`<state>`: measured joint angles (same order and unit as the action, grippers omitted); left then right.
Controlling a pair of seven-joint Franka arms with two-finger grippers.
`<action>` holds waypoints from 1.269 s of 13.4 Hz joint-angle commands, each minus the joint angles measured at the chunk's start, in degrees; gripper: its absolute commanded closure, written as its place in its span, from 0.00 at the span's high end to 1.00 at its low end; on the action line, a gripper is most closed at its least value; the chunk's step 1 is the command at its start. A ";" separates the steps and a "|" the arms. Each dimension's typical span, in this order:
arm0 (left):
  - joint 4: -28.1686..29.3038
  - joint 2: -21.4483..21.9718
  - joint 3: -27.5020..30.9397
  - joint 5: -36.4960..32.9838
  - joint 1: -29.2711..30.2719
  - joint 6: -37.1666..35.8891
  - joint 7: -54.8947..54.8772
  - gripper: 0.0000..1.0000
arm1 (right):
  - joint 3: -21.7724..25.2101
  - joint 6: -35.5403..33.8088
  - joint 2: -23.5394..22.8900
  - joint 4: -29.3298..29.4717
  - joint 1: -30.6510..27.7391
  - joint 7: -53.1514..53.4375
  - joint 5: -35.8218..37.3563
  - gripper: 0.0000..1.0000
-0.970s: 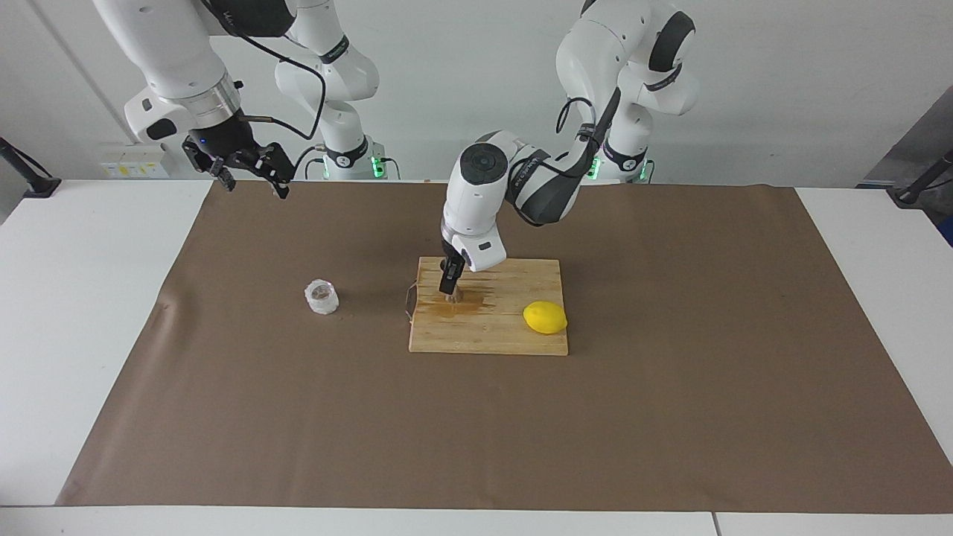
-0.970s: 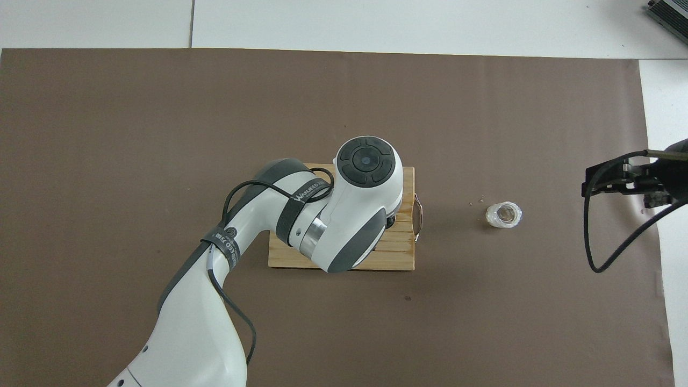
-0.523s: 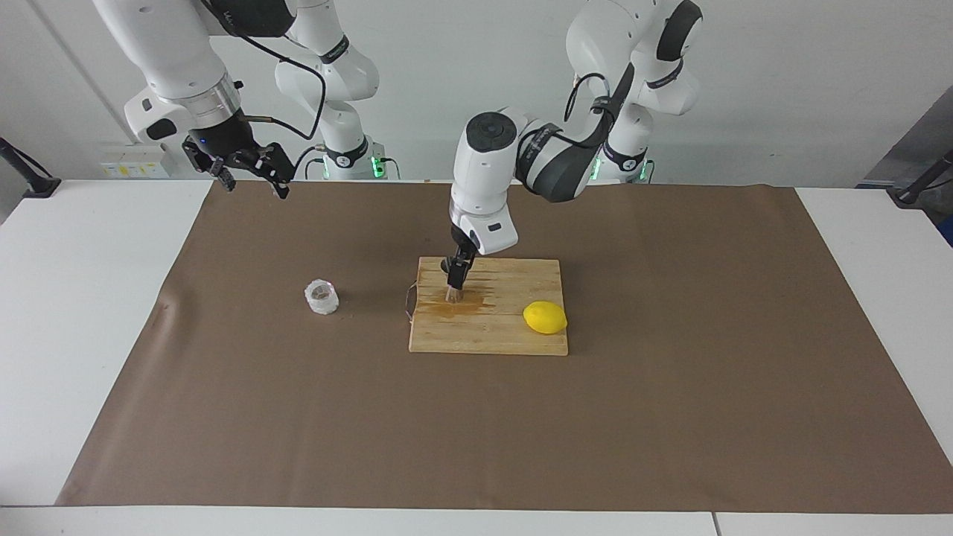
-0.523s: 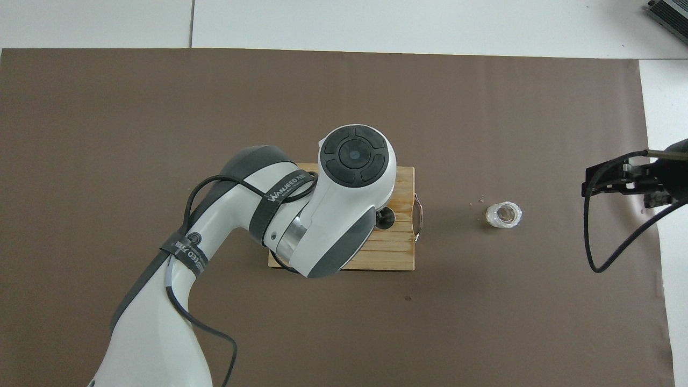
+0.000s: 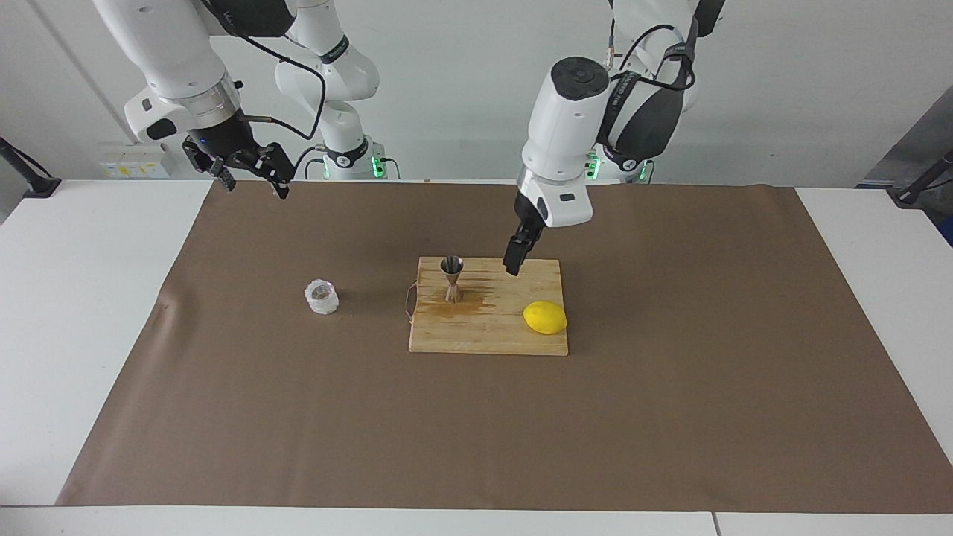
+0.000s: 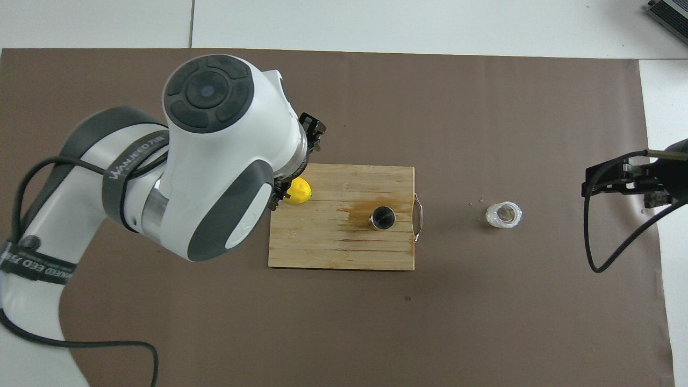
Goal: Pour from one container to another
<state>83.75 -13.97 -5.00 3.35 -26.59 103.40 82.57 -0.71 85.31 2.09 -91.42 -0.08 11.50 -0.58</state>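
Black-fingered, the left gripper point(image 5: 512, 265) hangs empty with its jaws apart over the board's point(image 5: 488, 335) far edge, clear of everything. The board lies near the middle of the desk point(image 5: 89, 313), on brown paper point(image 5: 670, 387). On it the jigger point(image 5: 452, 278) stands upright by the edge toward the right arm's end, on a wet stain point(image 5: 454, 307). A lemon point(image 5: 545, 318) lies on the board near the corner toward the left arm's end, farther from the robots than the jigger. The board's wire handle point(image 5: 407, 304) sticks out toward the cup point(image 5: 322, 297), which stands upright on the paper, well apart from the board, toward the right arm's end. The right gripper point(image 5: 249, 179) waits in the air over the paper near the middle of its edge at the right arm's end, spread wide and holding nothing.
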 commanded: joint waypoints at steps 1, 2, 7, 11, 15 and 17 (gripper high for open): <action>4.05 5.16 -0.62 -0.80 5.83 -1.97 -13.43 1.00 | 0.01 -0.49 0.72 -0.69 -0.71 -1.65 -1.35 1.00; 5.36 6.57 -0.62 -0.72 7.76 -1.89 -19.14 1.00 | -0.08 -0.49 0.72 -0.69 -0.71 -1.65 -1.35 1.00; 8.01 9.75 -0.54 -0.71 16.20 -2.94 -43.58 1.00 | 0.01 -0.49 0.81 -0.69 -0.71 -1.65 -1.35 1.00; 8.01 9.92 -0.54 -0.71 20.87 -3.82 -59.33 1.00 | 0.01 -0.49 0.72 -0.69 -0.71 -1.65 -1.35 1.00; 7.92 10.01 -0.45 -0.89 24.04 -5.14 -72.08 1.00 | 0.01 -0.49 0.81 -0.69 -0.71 -1.65 -1.35 1.00; 7.92 10.27 -0.36 -0.89 25.70 -5.40 -78.93 1.00 | 0.01 -0.49 0.72 -0.69 -0.71 -1.65 -1.35 1.00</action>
<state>89.85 -5.78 -4.87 3.34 -2.68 98.86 9.53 -0.71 85.31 2.09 -91.42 -0.08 11.50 -0.58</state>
